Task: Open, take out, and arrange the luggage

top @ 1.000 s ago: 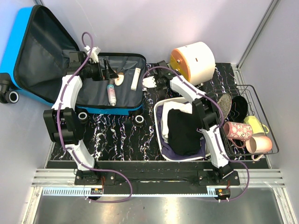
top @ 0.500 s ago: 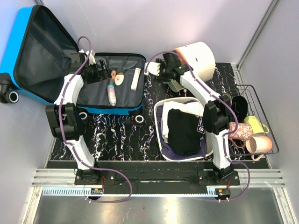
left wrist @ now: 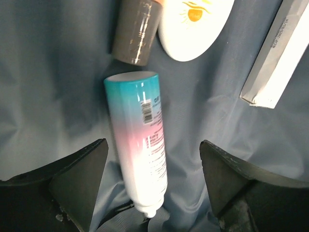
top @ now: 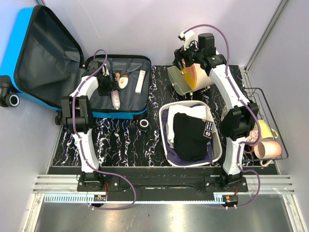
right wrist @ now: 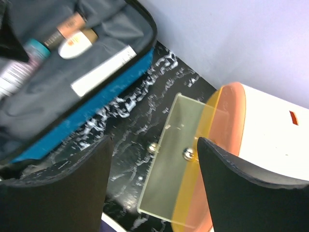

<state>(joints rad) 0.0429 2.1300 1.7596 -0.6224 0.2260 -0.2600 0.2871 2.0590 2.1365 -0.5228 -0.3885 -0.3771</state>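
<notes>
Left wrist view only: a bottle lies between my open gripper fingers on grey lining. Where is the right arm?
Observer: The right gripper hangs open and empty near the white drum, above its open door.
Operator: Is the lid out of my way?
Observer: Yes, the luggage lid stands raised, left of the half you are in.
Operator: Is there anywhere to put things?
Observer: A white basin holding clothes sits right of the luggage.

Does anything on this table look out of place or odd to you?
The white drum-shaped box at the back right has its clear yellowish door swung wide open, sticking out over the tabletop. Nothing looks spilled or broken.
</notes>
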